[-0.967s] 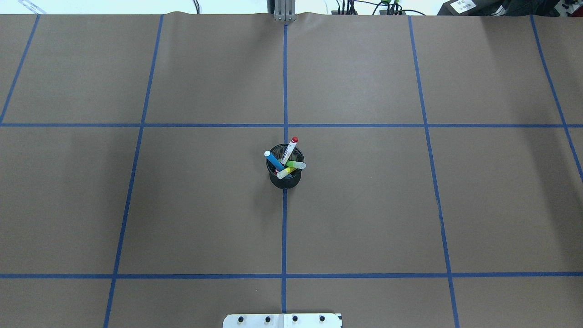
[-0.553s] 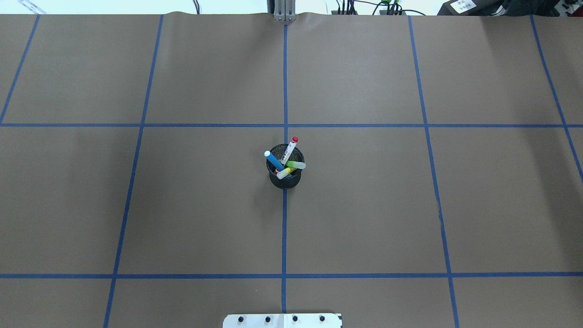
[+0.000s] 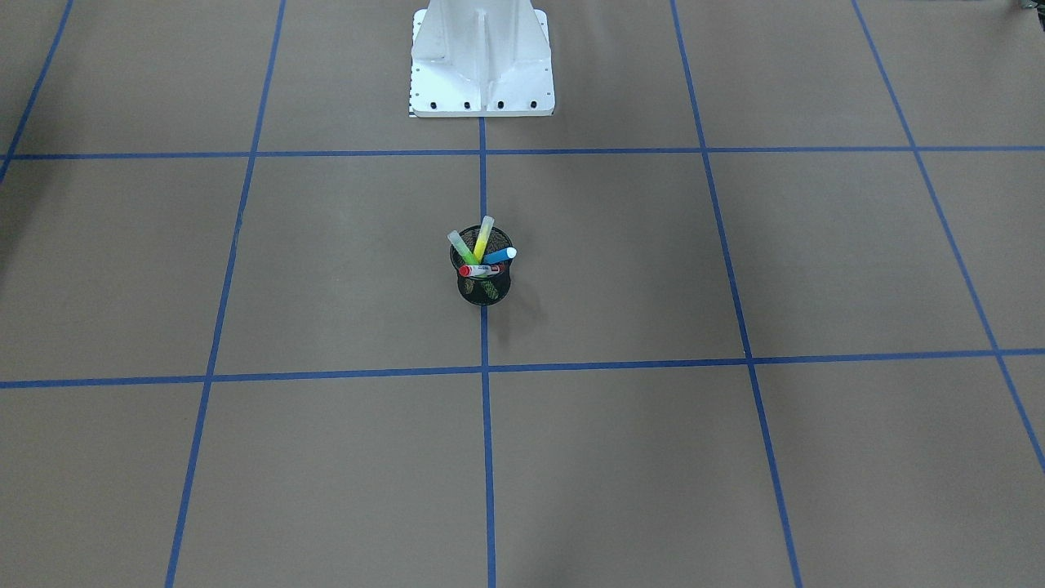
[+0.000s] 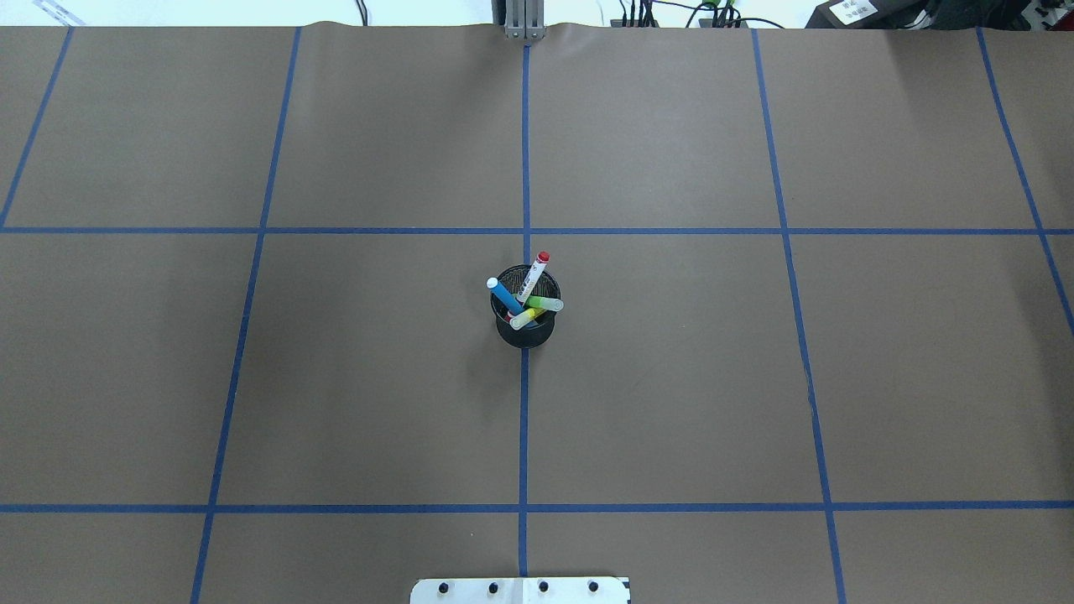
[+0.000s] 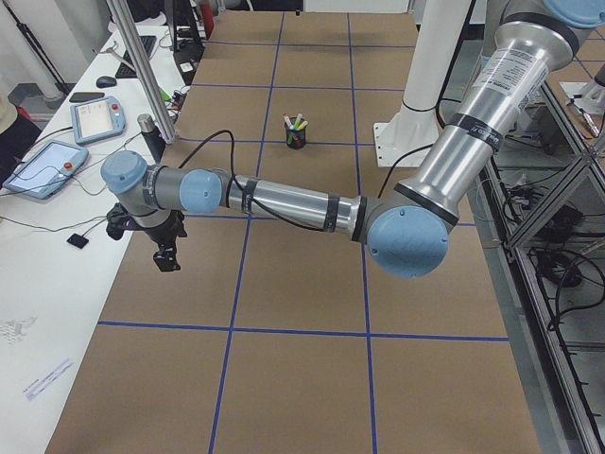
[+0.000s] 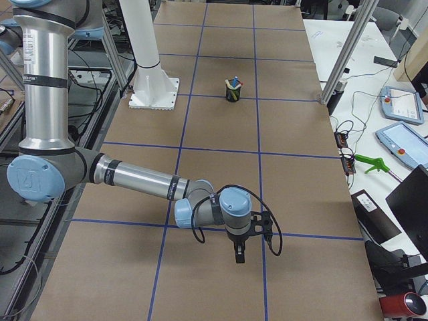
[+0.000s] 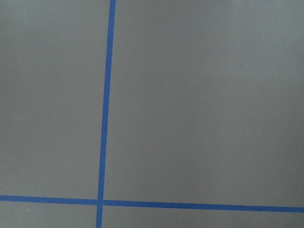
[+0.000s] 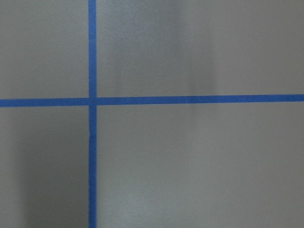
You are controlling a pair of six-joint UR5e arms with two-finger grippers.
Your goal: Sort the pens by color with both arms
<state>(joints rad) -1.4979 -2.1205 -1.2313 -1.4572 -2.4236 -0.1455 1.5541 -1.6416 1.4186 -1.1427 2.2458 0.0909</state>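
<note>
A black mesh cup point(image 4: 525, 332) stands at the table's centre on a blue tape line, with all the pens leaning in it. The blue pen point(image 4: 503, 295) tilts left, the red-and-white pen point(image 4: 533, 275) points away, the green pen point(image 4: 547, 303) points right and the yellow pen point(image 4: 527, 318) leans toward the robot. Both arms are outside the overhead and front views. My left gripper point(image 5: 168, 256) hangs over the table's left end, far from the cup point(image 5: 296, 139). My right gripper point(image 6: 239, 255) hangs over the right end. I cannot tell whether either is open or shut.
Brown paper with a blue tape grid point(image 4: 525, 419) covers the table. The white robot base point(image 3: 482, 57) stands at the near edge. Both wrist views show only paper and tape lines. Tablets, cables and a frame post point(image 5: 142, 85) line the operators' side.
</note>
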